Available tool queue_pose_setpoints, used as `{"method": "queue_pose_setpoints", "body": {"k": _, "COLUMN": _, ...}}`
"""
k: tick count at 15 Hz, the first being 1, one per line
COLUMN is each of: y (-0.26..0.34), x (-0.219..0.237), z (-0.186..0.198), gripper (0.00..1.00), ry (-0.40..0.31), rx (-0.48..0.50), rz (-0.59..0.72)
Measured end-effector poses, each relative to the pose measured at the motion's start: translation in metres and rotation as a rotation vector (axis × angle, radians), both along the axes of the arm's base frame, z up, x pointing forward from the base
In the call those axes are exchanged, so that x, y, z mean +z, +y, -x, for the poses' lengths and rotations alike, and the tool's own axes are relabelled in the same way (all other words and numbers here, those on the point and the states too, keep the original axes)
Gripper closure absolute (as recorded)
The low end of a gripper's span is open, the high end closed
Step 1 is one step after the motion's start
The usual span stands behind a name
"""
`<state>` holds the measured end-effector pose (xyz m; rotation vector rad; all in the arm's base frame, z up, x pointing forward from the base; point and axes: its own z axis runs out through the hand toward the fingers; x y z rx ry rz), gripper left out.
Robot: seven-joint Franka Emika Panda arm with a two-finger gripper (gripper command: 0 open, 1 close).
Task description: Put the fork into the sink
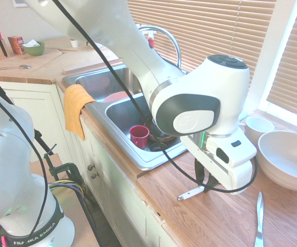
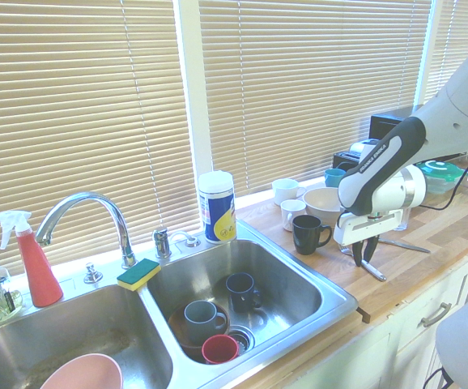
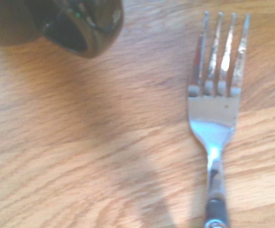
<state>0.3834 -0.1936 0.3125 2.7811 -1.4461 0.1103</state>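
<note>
The tool [image 1: 206,180] is reaching down over the fork [image 1: 191,194] lying flat on the tabletop [image 1: 210,216] beside the sink [image 2: 291,279], fingers seemingly straddling the white handle, grip unclear; it should be closing squarely before lifting.

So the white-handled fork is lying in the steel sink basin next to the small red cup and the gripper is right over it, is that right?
Not quite. The white-handled fork lies on the wooden countertop, not in the steel sink basin with the small red cup. The gripper is indeed right over it, as the first exterior view shows.
</note>
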Motion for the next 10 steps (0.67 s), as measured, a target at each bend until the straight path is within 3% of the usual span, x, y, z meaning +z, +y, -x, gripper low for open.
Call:
{"method": "queue_pose_setpoints", "body": {"k": 7, "y": -0.005, "x": 0.008, "z": 0.006, "gripper": 1.00, "ry": 0.005, "rx": -0.026, "rz": -0.022}}
{"method": "queue_pose_setpoints", "body": {"k": 10, "y": 0.004, "x": 0.068, "z": 0.007, "gripper": 1.00, "ry": -0.054, "rx": -0.022, "rz": -0.048}}
